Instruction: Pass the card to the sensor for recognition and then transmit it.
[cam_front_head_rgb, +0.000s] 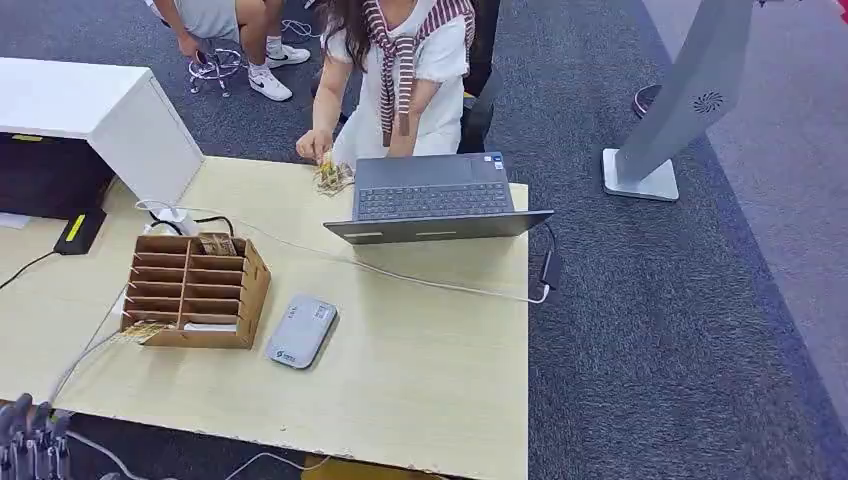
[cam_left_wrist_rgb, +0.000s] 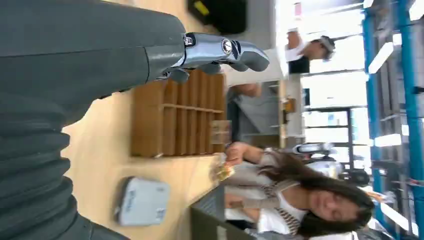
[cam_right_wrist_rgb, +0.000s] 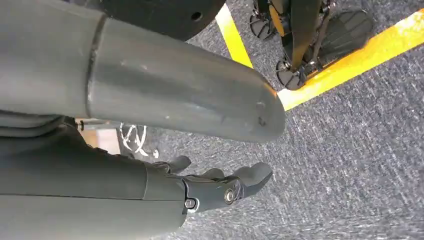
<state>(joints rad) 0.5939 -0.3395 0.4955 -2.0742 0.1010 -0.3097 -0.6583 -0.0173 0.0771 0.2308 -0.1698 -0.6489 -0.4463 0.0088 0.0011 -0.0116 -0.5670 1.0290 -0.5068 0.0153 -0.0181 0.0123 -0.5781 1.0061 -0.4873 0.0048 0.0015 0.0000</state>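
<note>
My left hand (cam_front_head_rgb: 30, 430) hangs empty, fingers loosely apart, at the table's near edge. Cards sit in the cardboard rack (cam_front_head_rgb: 195, 290) just ahead of its fingertips, the sensor (cam_front_head_rgb: 301, 331) beside it. My right hand (cam_right_wrist_rgb: 220, 187) dangles empty, farther off.

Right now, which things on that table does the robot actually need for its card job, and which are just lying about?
Needed for the job:
cards in the cardboard rack
grey sensor pad
left hand, holding nothing

Just lying about:
laptop
white cable
black box
white cabinet
</note>
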